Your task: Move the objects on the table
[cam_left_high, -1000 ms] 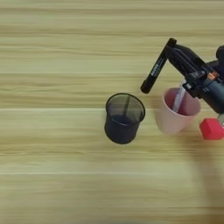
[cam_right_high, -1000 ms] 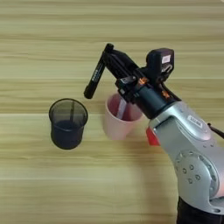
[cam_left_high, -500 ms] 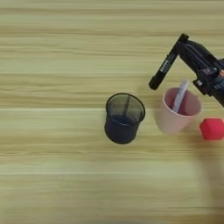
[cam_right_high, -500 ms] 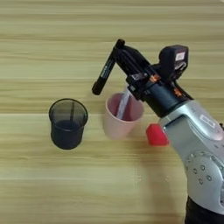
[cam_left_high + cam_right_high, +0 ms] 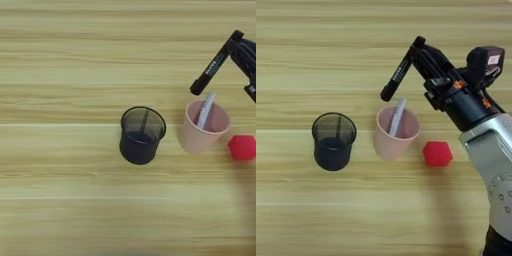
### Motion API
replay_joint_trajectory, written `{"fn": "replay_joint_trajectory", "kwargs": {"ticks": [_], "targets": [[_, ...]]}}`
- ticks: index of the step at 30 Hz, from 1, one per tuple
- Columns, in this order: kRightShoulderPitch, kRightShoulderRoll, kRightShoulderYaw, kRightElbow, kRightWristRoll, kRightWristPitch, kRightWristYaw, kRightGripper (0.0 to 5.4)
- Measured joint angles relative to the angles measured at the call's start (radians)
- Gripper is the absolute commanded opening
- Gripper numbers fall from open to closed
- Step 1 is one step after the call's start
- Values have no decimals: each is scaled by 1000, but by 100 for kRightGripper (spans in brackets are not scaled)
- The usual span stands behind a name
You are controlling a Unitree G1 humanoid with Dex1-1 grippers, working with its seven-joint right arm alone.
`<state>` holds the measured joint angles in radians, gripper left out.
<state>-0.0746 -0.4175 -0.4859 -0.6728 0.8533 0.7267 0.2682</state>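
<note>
Right gripper (image 5: 417, 50) clamps one black marker (image 5: 401, 71) — on table (image 5: 316, 210): one mesh cup (image 5: 333, 141), one pink cup (image 5: 396, 132), one red cube (image 5: 437, 153).

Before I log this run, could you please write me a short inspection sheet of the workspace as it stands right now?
Surface: wooden table, light, horizontal grain, no spills seen.
Job's things: black marker pen held tilted in the air, lower end above the far rim of the pink cup; black mesh pen cup upright, left of the pink cup; red cube on the table, right of the pink cup, apart from it.
Clutter: pink cup upright, a light-coloured stick leaning inside it.
Grippers: right tool shut on the pen's upper end.
Cables: nothing seen.
Surroundings: nothing seen; the table fills both views.
</note>
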Motion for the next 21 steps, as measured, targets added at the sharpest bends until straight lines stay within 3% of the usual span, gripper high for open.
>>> {"fn": "replay_joint_trajectory", "kwargs": {"ticks": [21], "targets": [[82,-38,-5,4,-10,-4,23,77]]}}
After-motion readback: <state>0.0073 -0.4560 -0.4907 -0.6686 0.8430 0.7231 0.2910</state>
